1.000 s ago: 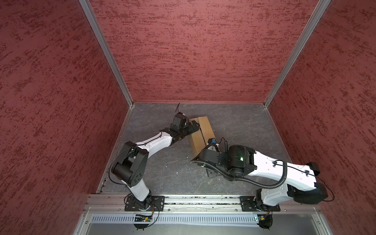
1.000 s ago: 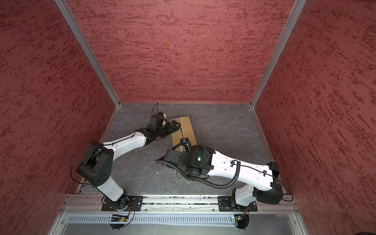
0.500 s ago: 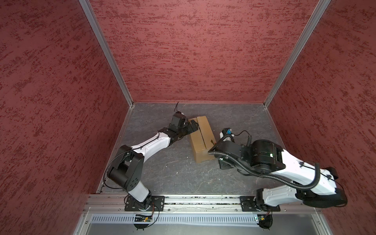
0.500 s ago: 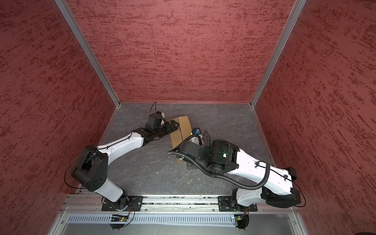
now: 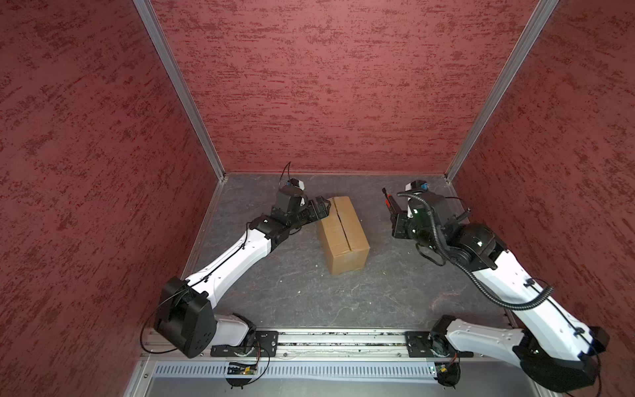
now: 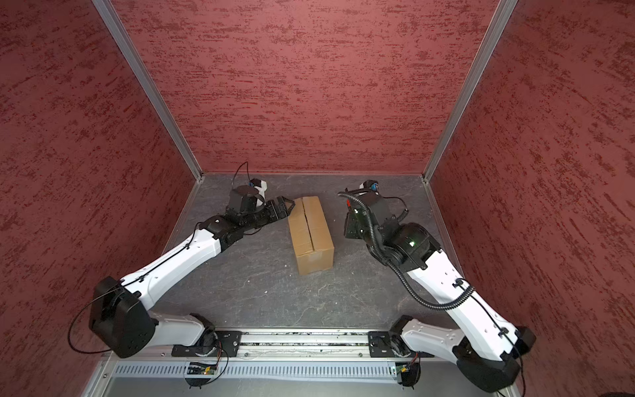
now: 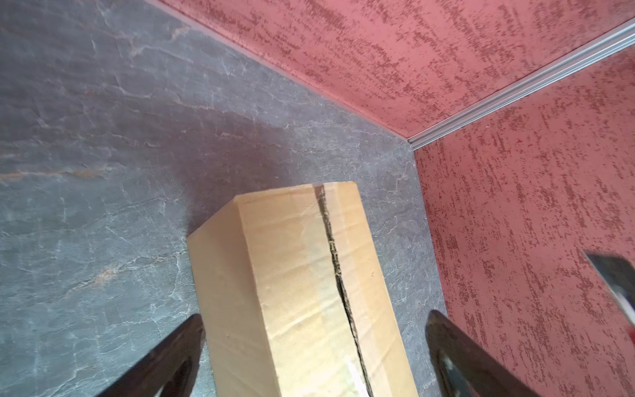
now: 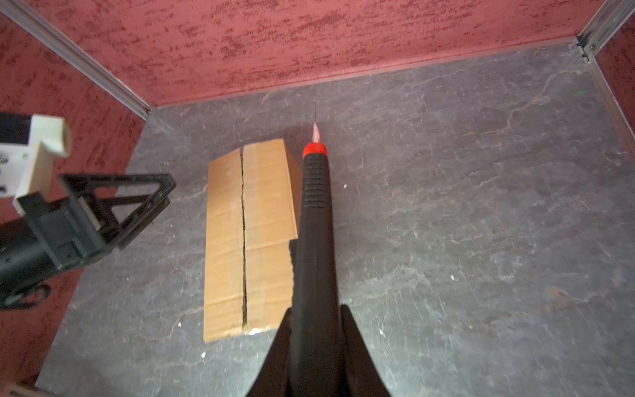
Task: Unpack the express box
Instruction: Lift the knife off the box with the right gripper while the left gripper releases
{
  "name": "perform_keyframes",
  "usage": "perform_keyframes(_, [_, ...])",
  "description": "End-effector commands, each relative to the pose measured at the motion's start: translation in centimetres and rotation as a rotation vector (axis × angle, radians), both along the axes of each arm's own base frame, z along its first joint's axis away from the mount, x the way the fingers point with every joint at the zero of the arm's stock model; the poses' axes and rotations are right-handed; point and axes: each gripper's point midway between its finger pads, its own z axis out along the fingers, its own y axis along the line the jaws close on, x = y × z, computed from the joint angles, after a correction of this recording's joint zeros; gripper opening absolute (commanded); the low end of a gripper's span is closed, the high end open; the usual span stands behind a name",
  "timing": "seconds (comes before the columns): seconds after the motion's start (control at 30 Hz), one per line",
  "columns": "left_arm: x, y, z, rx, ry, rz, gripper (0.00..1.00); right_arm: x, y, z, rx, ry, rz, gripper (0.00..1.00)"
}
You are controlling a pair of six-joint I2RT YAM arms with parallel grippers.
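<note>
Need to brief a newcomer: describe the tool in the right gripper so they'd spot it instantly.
On the grey floor between red walls lies the express box. To its right, the right gripper clamps a slim black-handled knife. Its red collar and thin pointed blade distinguish it.

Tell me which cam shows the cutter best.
Right wrist: the cutter sits close up, black handle, red collar, blade tip, clamped in the right claw. In both top views it is a small dark sliver beside that arm. Left wrist: an unclear blur at the edge.
</note>
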Motion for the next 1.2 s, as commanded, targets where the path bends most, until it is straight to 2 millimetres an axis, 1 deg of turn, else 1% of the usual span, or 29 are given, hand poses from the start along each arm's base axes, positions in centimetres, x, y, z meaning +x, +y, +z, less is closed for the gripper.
perform_keyframes(0.0, [-0.3, 1.2, 0.2, 0.043, -0.003, 0.011, 1.0, 3.3, 1.3, 3.3, 0.154, -0.164, 0.096, 0.0])
perform_keyframes(0.13, [-0.8, 2.7, -0.1, 0.052, 0.006, 0.04, 1.0, 6.6, 1.2, 1.1, 0.217, -0.15, 0.128, 0.0])
perform_keyframes(0.2, [-1.0, 3.4, 0.0, 0.049, 0.003, 0.055, 1.0, 7.8, 1.4, -0.1, 0.238, -0.145, 0.158, 0.0])
perform_keyframes(0.33, [-1.1, 4.7, -0.2, 0.05, 0.011, 0.076, 1.0, 9.2, 2.3, -2.4, 0.291, -0.148, 0.239, 0.0])
perform_keyframes(0.37, [-1.0, 4.9, 0.0, 0.05, 0.011, 0.075, 1.0, 9.6, 2.1, -3.2, 0.3, -0.141, 0.238, 0.0])
perform_keyframes(0.43, [-0.9, 5.0, -0.1, 0.057, 0.013, 0.072, 1.0, 10.1, 2.0, -4.5, 0.325, -0.119, 0.252, 0.0])
perform_keyframes(0.57, [-0.8, 5.1, -0.3, 0.06, 0.02, 0.066, 1.0, 11.3, 1.0, -7.7, 0.352, -0.065, 0.23, 0.0])
perform_keyframes(0.7, [-0.9, 5.2, -0.5, 0.058, 0.029, 0.069, 1.0, 12.2, 0.2, -10.1, 0.37, -0.028, 0.222, 0.0])
perform_keyframes(0.83, [-1.0, 5.3, -0.7, 0.059, 0.036, 0.074, 1.0, 12.8, 0.4, -12.3, 0.406, 0.005, 0.265, 0.0])
perform_keyframes(0.87, [-1.0, 5.3, -0.8, 0.06, 0.039, 0.075, 1.0, 13.0, 0.4, -13.3, 0.416, 0.026, 0.273, 0.0])
perform_keyframes(0.93, [-1.0, 5.3, -0.8, 0.063, 0.043, 0.074, 1.0, 13.3, 0.5, -14.7, 0.43, 0.047, 0.283, 0.0])
perform_keyframes(1.1, [-0.8, 5.1, -0.8, 0.067, 0.047, 0.07, 1.0, 13.8, 0.5, -17.1, 0.446, 0.079, 0.288, 0.0])
perform_keyframes(1.17, [-0.8, 5.1, -0.9, 0.069, 0.051, 0.069, 1.0, 14.0, 0.2, -18.0, 0.447, 0.095, 0.273, 0.0])
